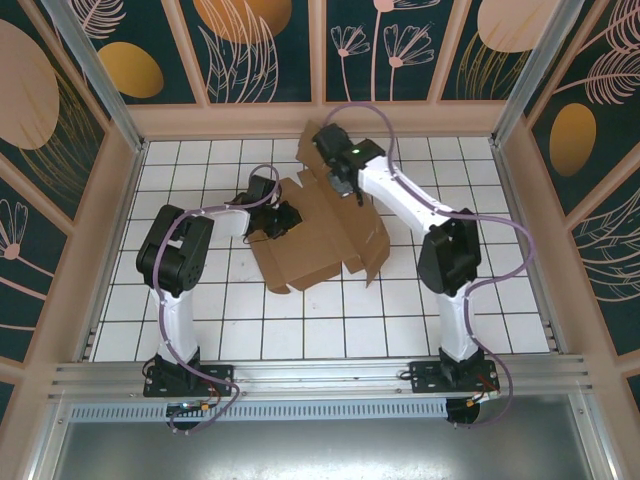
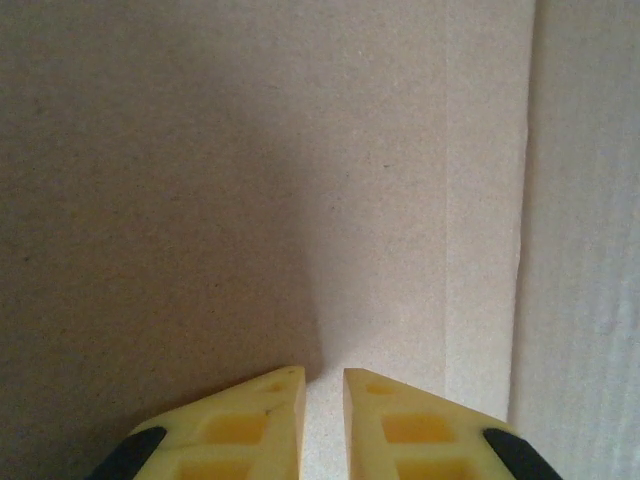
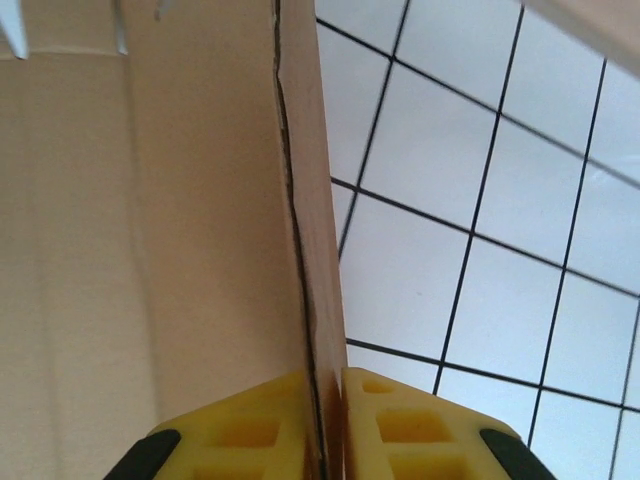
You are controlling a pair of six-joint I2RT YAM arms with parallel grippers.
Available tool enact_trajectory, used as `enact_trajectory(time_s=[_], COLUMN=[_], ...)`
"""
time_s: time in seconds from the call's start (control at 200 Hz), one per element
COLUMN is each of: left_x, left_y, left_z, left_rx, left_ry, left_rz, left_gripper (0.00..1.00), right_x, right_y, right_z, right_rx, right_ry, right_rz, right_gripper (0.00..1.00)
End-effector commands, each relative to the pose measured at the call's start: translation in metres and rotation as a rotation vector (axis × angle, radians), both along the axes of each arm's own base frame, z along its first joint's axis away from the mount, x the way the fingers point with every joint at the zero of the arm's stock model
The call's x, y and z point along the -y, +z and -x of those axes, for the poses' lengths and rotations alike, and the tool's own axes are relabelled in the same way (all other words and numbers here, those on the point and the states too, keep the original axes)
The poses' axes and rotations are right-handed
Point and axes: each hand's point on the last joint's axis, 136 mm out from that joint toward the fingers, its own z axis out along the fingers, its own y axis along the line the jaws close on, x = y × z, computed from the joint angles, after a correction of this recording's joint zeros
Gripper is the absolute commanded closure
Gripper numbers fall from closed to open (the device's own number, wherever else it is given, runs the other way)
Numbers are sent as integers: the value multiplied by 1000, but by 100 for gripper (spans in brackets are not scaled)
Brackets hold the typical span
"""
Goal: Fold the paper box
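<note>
From the top external camera, a table (image 1: 200,300) of white square tiles with dark grout lines is seen. It is enclosed by wood-framed wall panels (image 1: 250,40) painted dark teal with pale leaf outlines and orange ovals. An aluminium rail (image 1: 320,375) is fixed along the near edge. The paper box (image 1: 315,240), a plain brown die-cut sheet of corrugated cardboard with flaps, is laid out near the middle of the table, its far flaps partly raised. The left gripper (image 1: 283,222) is placed at the sheet's left edge, and the right gripper (image 1: 347,188) at its far right flap.

At the left wrist, the left gripper (image 2: 324,375) is pointed at the paper box (image 2: 250,180), where a crease is seen on the right. Its yellow fingers (image 2: 265,420) are drawn almost together, and nothing is seen held between them.

At the right wrist, the right gripper (image 3: 325,375) is clamped on a thin upright edge of the paper box (image 3: 200,200). The white tiles (image 3: 480,250) are seen beyond it.
</note>
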Motion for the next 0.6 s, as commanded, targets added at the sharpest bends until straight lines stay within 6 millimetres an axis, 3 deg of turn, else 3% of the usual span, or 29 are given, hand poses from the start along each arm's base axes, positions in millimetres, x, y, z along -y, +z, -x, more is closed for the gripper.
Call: enact_trajectory(time_s=[0.0, 0.175, 0.34, 0.596], left_x=[6, 7, 6, 6], left_y=[-16, -15, -14, -16], left_z=[11, 12, 13, 15], left_rx=[-60, -60, -61, -67], left_ry=[-6, 3, 5, 8], left_rz=[26, 40, 43, 51], left_gripper=[83, 84, 84, 84], right_x=[-26, -61, -62, -74], right_y=[-19, -49, -73, -85], right_z=[20, 43, 51, 55], right_rx=[-28, 10, 49, 69], right_ry=[26, 99, 127, 159], right_rz=[103, 263, 423, 464], right_gripper=[83, 82, 82, 81])
